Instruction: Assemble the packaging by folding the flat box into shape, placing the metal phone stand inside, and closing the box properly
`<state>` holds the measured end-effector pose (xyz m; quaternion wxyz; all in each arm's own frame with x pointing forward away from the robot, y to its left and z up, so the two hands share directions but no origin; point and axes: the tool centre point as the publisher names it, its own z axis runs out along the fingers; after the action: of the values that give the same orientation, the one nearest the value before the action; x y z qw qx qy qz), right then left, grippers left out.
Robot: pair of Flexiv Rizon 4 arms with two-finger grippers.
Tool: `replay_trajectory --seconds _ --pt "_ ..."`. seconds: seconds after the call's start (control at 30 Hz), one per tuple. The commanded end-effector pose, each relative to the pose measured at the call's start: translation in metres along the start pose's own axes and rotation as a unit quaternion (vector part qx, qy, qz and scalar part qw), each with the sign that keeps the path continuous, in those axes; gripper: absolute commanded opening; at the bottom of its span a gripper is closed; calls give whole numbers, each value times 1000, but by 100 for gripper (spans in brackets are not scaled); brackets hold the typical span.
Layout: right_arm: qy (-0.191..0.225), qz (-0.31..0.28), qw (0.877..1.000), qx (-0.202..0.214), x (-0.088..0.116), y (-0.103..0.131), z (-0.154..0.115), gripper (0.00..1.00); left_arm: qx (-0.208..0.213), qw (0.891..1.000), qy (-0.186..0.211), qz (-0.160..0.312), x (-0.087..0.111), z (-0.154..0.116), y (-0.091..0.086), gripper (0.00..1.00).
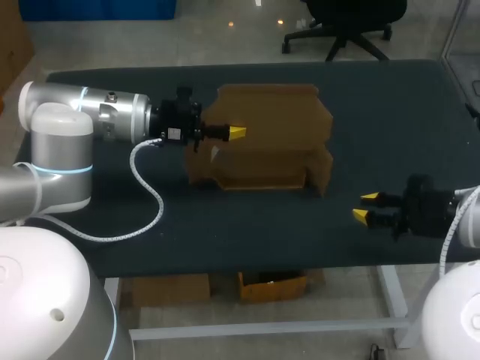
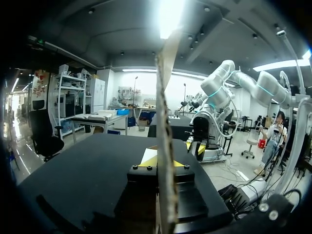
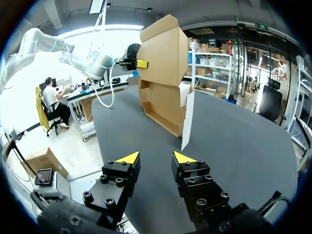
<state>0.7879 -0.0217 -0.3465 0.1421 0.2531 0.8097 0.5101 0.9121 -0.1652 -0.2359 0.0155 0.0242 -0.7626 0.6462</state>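
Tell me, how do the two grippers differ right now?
The left gripper is shut on the raised flap of the box; the right gripper is open and holds nothing. The left gripper is at the box; the right gripper hangs over the table, apart from the box. Both have two yellow-tipped fingers.

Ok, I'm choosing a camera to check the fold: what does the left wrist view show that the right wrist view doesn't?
Left wrist only: the flap edge-on, clamped in the left gripper. Right wrist only: the open inside of the box, and the right gripper, open and empty. Both: that raised flap with the left gripper on it, and the black table.
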Motion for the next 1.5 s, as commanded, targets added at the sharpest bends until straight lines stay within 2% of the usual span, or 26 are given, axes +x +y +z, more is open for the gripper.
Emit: replay_trajectory --seconds 0.03,0.3,0.53,0.8,1.23,1.5 --pt "-5 -1 1000 -3 -1 1 0 41 0 1000 1 0 0 -1 3 0" --pt "-15 -6 1000 -13 -11 7 12 42 0 1000 1 0 0 -1 3 0" --pt "-32 -11 999 -9 -10 14 24 43 0 1000 1 0 0 -1 3 0" --pt "-78 7 997 -2 -17 14 42 42 0 1000 1 0 0 -1 3 0" --pt "-55 23 998 -14 -38 12 53 42 0 1000 1 0 0 -1 3 0" --pt "-62 33 998 -11 -47 14 65 43 0 1000 1 0 0 -1 3 0"
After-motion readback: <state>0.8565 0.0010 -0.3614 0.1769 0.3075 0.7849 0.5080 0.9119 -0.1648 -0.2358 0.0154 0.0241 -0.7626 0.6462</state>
